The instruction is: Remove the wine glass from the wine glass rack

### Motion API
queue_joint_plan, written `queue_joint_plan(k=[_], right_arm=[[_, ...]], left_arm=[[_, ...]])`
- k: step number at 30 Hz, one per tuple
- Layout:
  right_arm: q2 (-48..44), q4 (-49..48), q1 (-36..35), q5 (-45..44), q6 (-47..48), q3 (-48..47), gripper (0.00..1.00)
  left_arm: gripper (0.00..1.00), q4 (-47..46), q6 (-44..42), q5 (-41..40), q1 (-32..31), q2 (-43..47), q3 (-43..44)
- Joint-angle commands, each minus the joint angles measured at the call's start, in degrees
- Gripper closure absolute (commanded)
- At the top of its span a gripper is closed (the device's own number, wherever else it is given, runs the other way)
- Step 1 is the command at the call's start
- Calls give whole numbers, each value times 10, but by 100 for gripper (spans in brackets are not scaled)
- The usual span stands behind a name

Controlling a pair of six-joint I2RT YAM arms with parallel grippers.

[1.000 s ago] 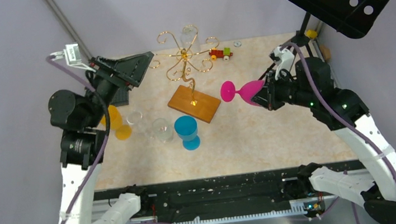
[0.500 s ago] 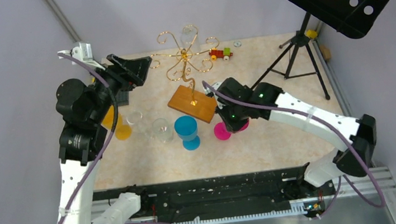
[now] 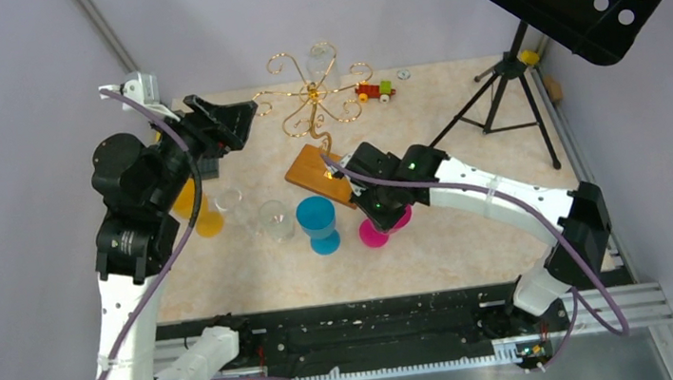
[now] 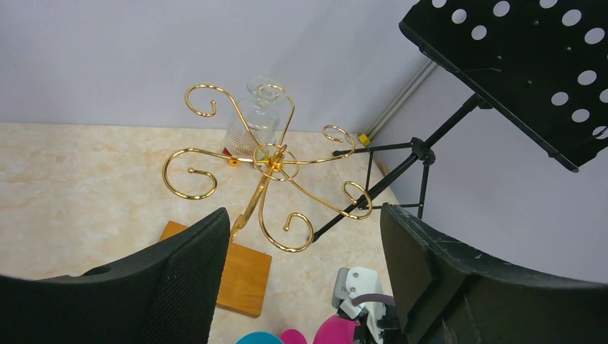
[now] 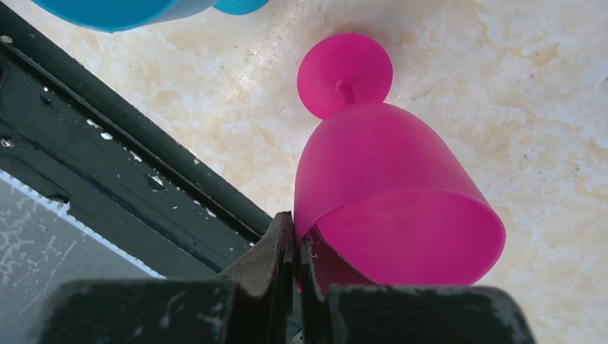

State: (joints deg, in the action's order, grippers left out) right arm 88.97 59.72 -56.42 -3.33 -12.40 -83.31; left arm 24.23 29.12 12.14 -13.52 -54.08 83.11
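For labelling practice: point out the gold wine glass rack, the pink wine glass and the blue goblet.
gold wine glass rack (image 4: 247,279), left wrist view, wooden base.
pink wine glass (image 5: 387,186), right wrist view, bowl.
blue goblet (image 3: 316,216), top external view, bowl.

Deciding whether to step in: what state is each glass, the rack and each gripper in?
wine glass rack: upright, one glass on it.
clear wine glass: hanging upside down from one rack arm.
pink wine glass: off the rack, foot toward the table, rim pinched.
blue wine glass: standing upright on the table.
right gripper: shut on the pink wine glass's rim.
left gripper: open, empty, facing the rack.
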Motion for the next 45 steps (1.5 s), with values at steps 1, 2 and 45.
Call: queue_joint_plan(k=[1, 2, 45], right_arm=[[14, -18, -7, 6, 14, -37, 100], [16, -23, -7, 5, 13, -36, 99], [-196, -390, 80, 199, -90, -93, 38]], left_arm=[[20, -7, -14, 12, 2, -6, 26], [20, -7, -14, 13, 2, -7, 27], [18, 12, -29, 6, 2, -8, 45]])
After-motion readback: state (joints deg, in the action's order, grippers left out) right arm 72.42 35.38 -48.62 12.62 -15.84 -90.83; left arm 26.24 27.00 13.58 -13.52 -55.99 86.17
